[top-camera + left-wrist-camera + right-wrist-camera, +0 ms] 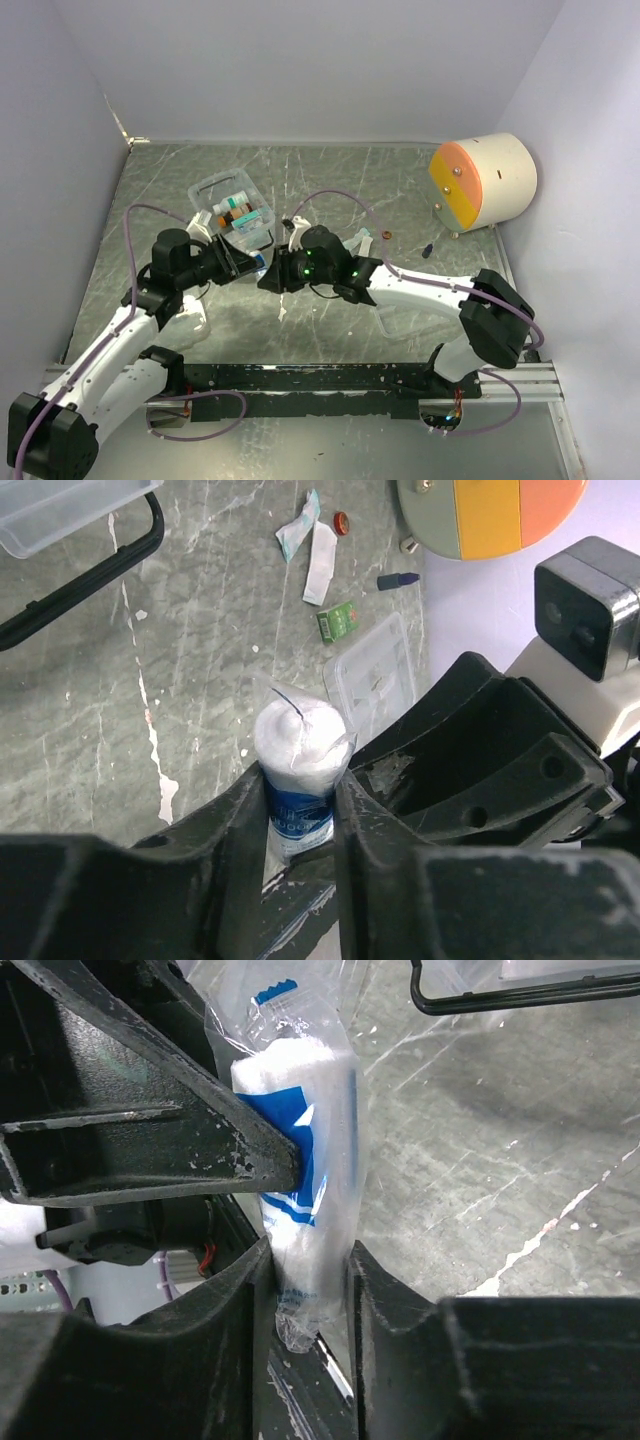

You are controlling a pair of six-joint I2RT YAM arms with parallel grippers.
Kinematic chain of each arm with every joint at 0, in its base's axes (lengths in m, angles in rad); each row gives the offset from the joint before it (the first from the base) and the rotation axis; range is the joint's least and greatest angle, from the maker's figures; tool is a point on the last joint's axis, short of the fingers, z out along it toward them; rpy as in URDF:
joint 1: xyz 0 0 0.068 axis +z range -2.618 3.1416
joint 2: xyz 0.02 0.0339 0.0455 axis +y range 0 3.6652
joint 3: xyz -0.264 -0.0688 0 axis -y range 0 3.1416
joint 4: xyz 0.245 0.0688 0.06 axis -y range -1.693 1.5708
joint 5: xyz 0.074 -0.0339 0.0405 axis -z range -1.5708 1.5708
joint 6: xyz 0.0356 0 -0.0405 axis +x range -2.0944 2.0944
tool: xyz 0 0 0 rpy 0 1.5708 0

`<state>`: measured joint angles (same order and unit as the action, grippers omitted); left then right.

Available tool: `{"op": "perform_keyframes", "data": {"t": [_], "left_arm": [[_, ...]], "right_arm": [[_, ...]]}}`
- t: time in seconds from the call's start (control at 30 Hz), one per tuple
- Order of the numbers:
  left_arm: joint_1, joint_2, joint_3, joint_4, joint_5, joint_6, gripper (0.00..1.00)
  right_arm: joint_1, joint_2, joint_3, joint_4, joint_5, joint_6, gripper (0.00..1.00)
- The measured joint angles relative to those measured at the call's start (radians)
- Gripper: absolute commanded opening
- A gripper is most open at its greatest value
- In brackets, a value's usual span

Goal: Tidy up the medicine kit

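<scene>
Handover: cotton roll (pixel 300 750) pinched from both ends.
Left gripper (pixel 300 825): closed on its blue label.
Right gripper (pixel 312 1290): clamping its bag tail.
Medicine kit (pixel 203 190): just beyond my left jaws, awaiting it.

The roll (pixel 298 745) is white in blue-printed clear wrap, the table (pixel 200 730) grey-green veined white, the drum (pixel 495 175) cream and orange.

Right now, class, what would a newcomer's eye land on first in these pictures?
The two arms meet mid-table, the left gripper and right gripper both clamped on one clear packet of white wadding. Next comes the cream-and-orange cylinder at the far right, then the medicine kit beyond the left gripper.
</scene>
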<state>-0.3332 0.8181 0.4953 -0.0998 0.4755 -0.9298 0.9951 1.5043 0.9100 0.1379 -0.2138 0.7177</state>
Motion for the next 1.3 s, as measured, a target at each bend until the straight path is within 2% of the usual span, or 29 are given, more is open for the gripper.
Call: {"op": "perform_keyframes", "data": {"t": [0.13, 0.23, 0.4, 0.6, 0.73, 1.03, 1.3], "left_arm": [[0.0, 0.006, 0.003, -0.003, -0.016, 0.001, 0.29], [-0.002, 0.009, 0.04, -0.055, -0.063, 0.019, 0.3], [-0.002, 0.064, 0.227, -0.215, -0.201, 0.097, 0.32], [0.002, 0.242, 0.547, -0.408, -0.424, 0.221, 0.33], [0.023, 0.367, 0.676, -0.493, -0.541, 0.273, 0.34], [0.061, 0.64, 0.801, -0.599, -0.66, 0.318, 0.35], [0.076, 0.838, 0.912, -0.634, -0.709, 0.323, 0.35]], "right_arm": [[0.001, 0.004, 0.005, -0.001, 0.002, 0.004, 0.49], [0.003, 0.003, 0.005, 0.0, 0.019, 0.01, 0.53], [0.004, -0.022, 0.005, -0.014, 0.087, 0.023, 0.54], [0.004, -0.138, -0.032, -0.042, 0.191, 0.034, 0.54], [0.004, -0.218, -0.079, -0.061, 0.249, 0.037, 0.54], [0.004, -0.345, -0.209, -0.119, 0.334, 0.058, 0.54], [0.004, -0.515, -0.42, -0.035, 0.344, 0.076, 0.54]]}}
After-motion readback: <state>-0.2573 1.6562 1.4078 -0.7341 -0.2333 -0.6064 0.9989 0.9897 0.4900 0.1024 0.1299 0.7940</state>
